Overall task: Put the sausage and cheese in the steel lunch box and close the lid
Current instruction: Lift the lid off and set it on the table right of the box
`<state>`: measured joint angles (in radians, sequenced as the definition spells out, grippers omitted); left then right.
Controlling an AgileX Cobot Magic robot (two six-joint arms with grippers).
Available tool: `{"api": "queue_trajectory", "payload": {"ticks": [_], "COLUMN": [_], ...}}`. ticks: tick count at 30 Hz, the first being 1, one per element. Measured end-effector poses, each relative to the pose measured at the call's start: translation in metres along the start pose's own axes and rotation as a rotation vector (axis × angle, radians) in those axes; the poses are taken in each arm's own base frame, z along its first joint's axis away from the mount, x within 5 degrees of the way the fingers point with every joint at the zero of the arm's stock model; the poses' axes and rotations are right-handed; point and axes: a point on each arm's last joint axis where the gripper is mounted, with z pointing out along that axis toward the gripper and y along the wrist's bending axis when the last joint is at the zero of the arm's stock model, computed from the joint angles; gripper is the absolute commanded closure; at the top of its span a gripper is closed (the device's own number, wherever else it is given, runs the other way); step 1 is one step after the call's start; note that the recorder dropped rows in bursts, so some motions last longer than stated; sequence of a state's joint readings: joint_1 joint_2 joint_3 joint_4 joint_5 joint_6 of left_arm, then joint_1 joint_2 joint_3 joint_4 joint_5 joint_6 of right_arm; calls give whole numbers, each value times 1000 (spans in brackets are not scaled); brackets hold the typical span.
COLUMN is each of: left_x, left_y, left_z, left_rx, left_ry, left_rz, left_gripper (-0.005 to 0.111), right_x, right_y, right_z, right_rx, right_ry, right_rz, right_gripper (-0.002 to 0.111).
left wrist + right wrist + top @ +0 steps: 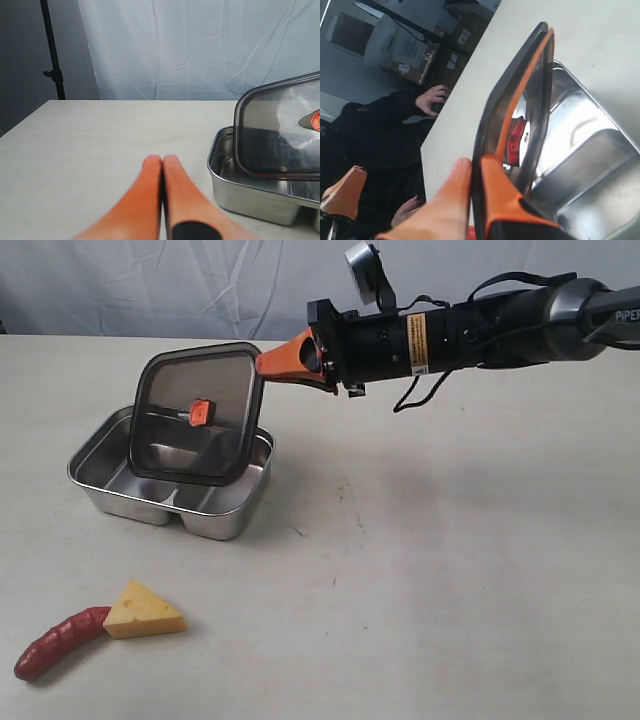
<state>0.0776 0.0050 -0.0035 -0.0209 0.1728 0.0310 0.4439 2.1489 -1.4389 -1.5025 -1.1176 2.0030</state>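
My right gripper [268, 362] is shut on the far right edge of the dark translucent lid [215, 380] and holds it tilted, its lower edge over the steel lunch box [215, 520]. The orange valve [199, 411] shows at the lid's middle. In the right wrist view the fingers [495, 180] pinch the lid's rim [502, 87] above the box [600, 150]. The dark-red sausage [60, 642] and the yellow cheese [143, 611] lie touching on the table at the front left. My left gripper [162, 160] is shut and empty, well above the table beside the box [250, 192]; the exterior view does not show it.
A person in dark clothes [380, 135] sits beyond the table's edge in the right wrist view. A black stand [52, 50] and a pale cloth backdrop rise behind the table. Both box compartments look empty.
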Motion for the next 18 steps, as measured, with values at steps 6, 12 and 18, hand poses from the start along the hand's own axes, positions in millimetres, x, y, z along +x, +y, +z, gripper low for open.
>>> {"api": "queue_trajectory", "payload": {"ticks": [6, 12, 18], "left_x": [0, 0, 0], "left_y": [0, 0, 0], "left_z": [0, 0, 0], "left_rx": [0, 0, 0], "left_ry": [0, 0, 0], "left_rz": [0, 0, 0], "left_gripper": [107, 107, 107], "right_x": [-10, -27, -34], "right_y": [7, 31, 55], "right_z": [-13, -41, -61], "right_rx": [-27, -12, 29], "right_ry": [-46, -98, -89], "right_rz": [-18, -104, -205], "right_gripper": [109, 109, 109]}}
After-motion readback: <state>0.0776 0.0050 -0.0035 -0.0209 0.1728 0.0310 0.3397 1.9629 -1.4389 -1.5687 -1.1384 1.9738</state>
